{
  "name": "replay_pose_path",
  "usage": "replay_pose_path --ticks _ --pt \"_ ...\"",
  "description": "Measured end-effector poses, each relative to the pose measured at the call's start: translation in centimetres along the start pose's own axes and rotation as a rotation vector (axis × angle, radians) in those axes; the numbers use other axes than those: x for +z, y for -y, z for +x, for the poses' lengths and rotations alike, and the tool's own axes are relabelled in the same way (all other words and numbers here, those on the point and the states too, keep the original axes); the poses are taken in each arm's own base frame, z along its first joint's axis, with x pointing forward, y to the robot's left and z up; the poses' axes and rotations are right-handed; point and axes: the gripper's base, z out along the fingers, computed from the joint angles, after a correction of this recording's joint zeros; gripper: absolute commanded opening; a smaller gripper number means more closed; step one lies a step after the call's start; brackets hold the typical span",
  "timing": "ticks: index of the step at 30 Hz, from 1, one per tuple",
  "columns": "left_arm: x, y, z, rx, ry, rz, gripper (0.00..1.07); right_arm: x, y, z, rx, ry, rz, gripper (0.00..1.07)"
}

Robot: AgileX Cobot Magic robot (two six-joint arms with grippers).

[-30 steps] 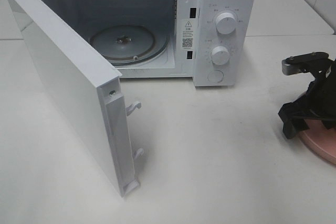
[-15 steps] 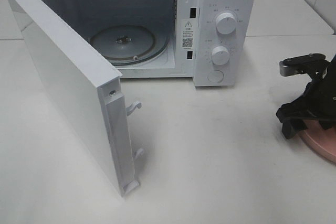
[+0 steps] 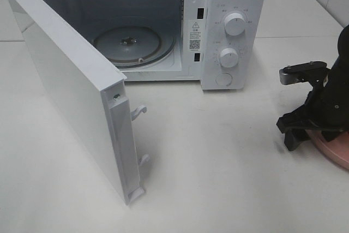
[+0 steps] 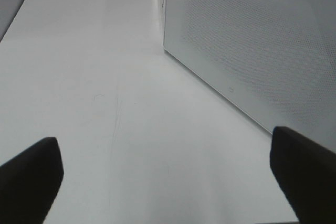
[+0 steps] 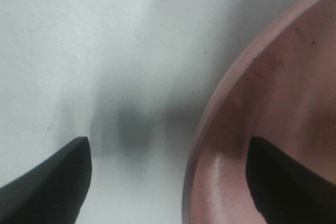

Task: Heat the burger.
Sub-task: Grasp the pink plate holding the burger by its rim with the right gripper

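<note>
right wrist: right fingers [image 5: 44, 182] spread astride pink plate [image 5: 273, 77] rim; left fingers [image 4: 26, 182] spread open.

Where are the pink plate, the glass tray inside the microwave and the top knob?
pink plate [image 3: 334, 152]: exterior high view, on its bare pink surface.
glass tray [image 3: 128, 43]: exterior high view, near its centre hub.
top knob [image 3: 234, 24]: exterior high view, middle of its face.

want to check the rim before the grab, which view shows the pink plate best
Right wrist: the pink plate is close up, its rim between the tips of the right tool. Exterior high shows only its edge beneath that tool; left wrist shows none of it.
</note>
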Motion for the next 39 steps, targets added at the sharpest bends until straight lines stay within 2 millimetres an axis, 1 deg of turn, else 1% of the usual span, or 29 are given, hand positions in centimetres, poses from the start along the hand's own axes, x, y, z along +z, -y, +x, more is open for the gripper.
replay_pose_path --ticks 5,11,19,21,22,23,24,25,26,27,28,29,30,31,39 --pt "0.0 0.0 0.0 0.0 0.0 0.0 1.0 0.09 -0.01 -0.16 0.005 0.016 0.0 0.77" --pt "0.0 0.0 0.0 0.0 0.0 0.0 1.0 0.77 -0.04 -0.16 0.016 0.002 -0.001 0.76" --pt "0.0 0.0 0.0 0.0 0.0 0.0 1.0 0.85 -0.03 -0.15 0.018 -0.001 0.0 0.75" --pt "0.0 0.0 0.0 0.0 0.0 0.0 1.0 0.85 0.0 -0.16 0.02 0.0 0.004 0.68" --pt "0.0 0.0 0.0 0.0 0.0 0.0 1.0 0.85 0.0 -0.16 0.02 0.0 0.004 0.68" --pt "0.0 0.0 0.0 0.0 0.0 0.0 1.0 0.85 0.05 -0.16 0.02 0.0 0.009 0.58" --pt "0.0 0.0 0.0 0.0 0.0 0.0 1.0 0.85 0.05 -0.16 0.02 0.0 0.009 0.58" --pt "0.0 0.0 0.0 0.0 0.0 0.0 1.0 0.85 0.06 -0.16 0.02 0.0 0.01 0.51" --pt "0.0 0.0 0.0 0.0 0.0 0.0 1.0 0.93 0.09 -0.18 0.023 -0.001 0.013 0.36" --pt "0.0 0.0 0.0 0.0 0.0 0.0 1.0 0.93 0.09 -0.18 0.023 -0.001 0.013 0.36" --pt "0.0 0.0 0.0 0.0 0.0 0.0 1.0 0.91 0.13 -0.21 0.021 0.0 0.017 0.17" --pt "0.0 0.0 0.0 0.0 0.0 0.0 1.0 0.91 0.13 -0.21 0.021 0.0 0.017 0.17" --pt "0.0 0.0 0.0 0.0 0.0 0.0 1.0 0.9 0.15 -0.24 0.019 0.001 0.019 0.1" --pt "0.0 0.0 0.0 0.0 0.0 0.0 1.0 0.88 0.22 -0.25 0.015 0.0 0.024 0.0" --pt "0.0 0.0 0.0 0.0 0.0 0.0 1.0 0.69 0.3 -0.18 0.043 -0.003 0.045 0.0"
